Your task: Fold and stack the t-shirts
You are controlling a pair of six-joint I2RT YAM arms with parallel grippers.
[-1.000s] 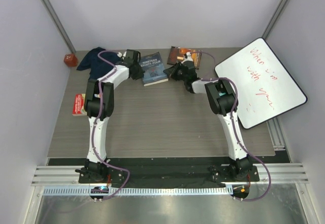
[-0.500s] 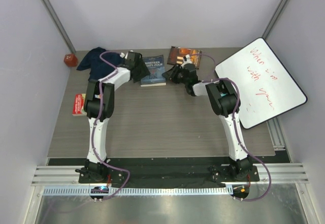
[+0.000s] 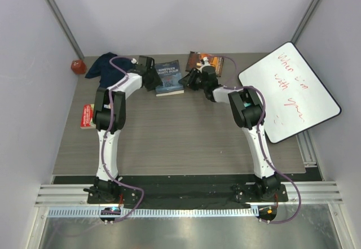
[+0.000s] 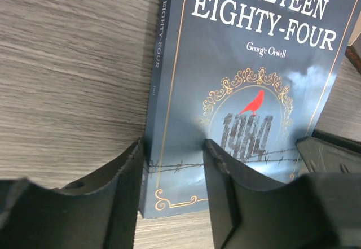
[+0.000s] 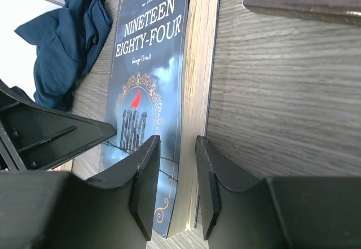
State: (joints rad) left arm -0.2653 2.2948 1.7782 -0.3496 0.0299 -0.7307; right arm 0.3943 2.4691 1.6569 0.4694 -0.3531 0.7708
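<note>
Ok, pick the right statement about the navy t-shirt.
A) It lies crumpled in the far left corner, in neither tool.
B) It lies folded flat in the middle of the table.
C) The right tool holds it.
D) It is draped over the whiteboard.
A: the t-shirt sits bunched in the far left corner, while the left tool and the right tool both stand open at the edges of the book.

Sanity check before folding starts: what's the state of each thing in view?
Dark navy fabric t-shirt: crumpled, unfolded, far left corner.
Blue paperback book: closed, lying flat.
Brown book: closed, lying flat.
White rectangular whiteboard: askew at right, red handwriting on it.
Left claw: open, straddling the paperback's spine edge.
Right claw: open, straddling its page edge.
</note>
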